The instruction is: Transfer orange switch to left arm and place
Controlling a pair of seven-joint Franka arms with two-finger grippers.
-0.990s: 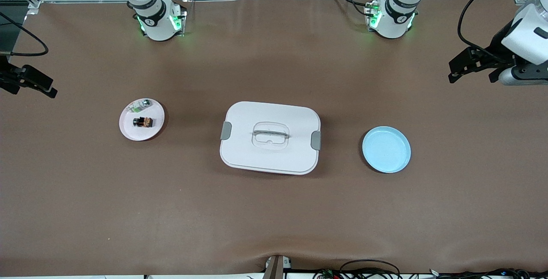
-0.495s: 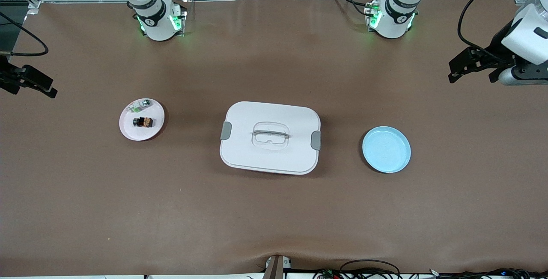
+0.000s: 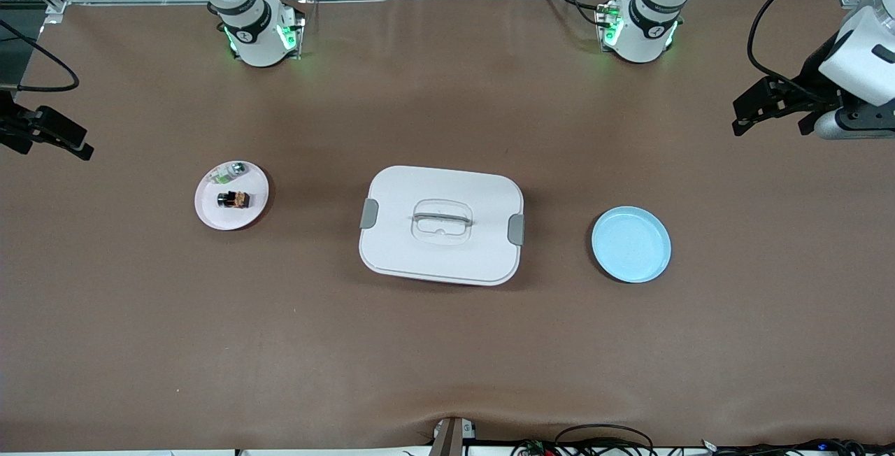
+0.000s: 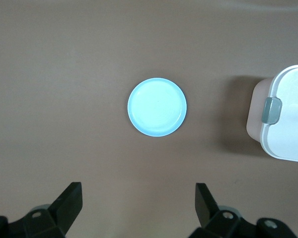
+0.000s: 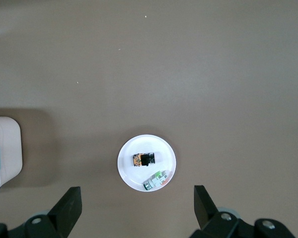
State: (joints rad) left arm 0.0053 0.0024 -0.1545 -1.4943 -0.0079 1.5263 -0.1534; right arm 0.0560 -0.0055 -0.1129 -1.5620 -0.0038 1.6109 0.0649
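The white left arm's black two-finger left pincer hangs high at its end of the desk, fingers spread wide. The right pincer hangs likewise, fingers apart, empty.

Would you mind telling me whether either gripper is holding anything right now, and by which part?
Nothing is held: the left gripper and right gripper are both open and empty; the orange switch lies on its plate.
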